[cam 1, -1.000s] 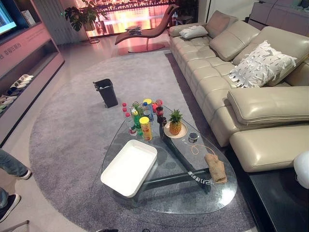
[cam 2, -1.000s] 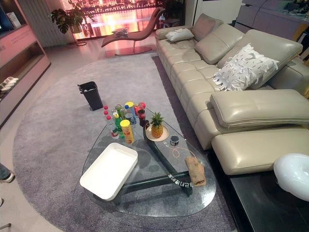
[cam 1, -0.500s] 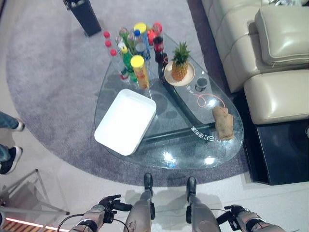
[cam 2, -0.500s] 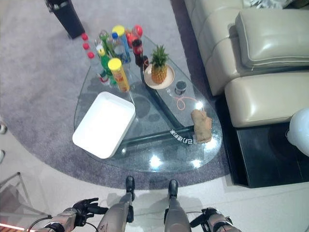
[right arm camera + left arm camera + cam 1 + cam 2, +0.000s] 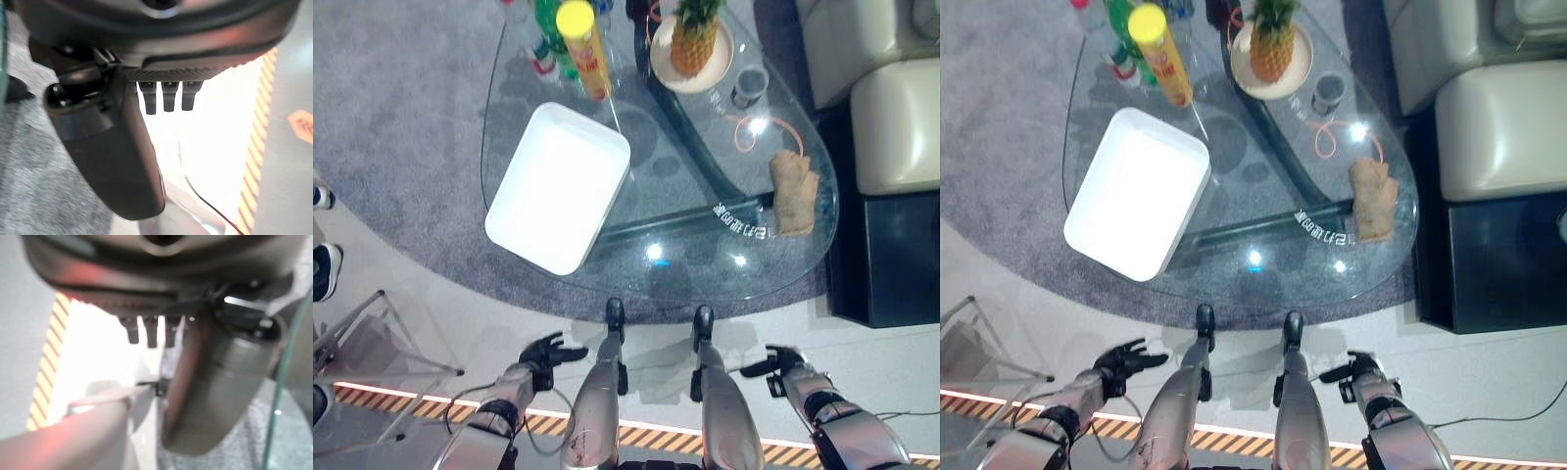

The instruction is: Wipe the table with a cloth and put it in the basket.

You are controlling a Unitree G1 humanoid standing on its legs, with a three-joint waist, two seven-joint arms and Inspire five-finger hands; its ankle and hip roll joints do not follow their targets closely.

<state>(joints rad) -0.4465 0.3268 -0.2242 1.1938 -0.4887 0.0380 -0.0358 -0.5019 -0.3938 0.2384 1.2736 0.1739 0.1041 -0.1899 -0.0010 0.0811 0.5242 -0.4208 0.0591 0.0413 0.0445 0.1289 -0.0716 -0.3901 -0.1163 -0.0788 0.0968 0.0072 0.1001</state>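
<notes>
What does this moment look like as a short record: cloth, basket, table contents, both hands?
cloth: brown, folded, lying on the glass table near its right edge
basket: white, rectangular, on the table's left part
other items: pineapple on a plate, yellow can, small dark cup, orange cord loop
left hand: open, at about table height, holding nothing
right hand: open, at about table height, holding nothing

text: white lettering on table frame [image 5: 742,221] | illegible | no other print readable
</notes>
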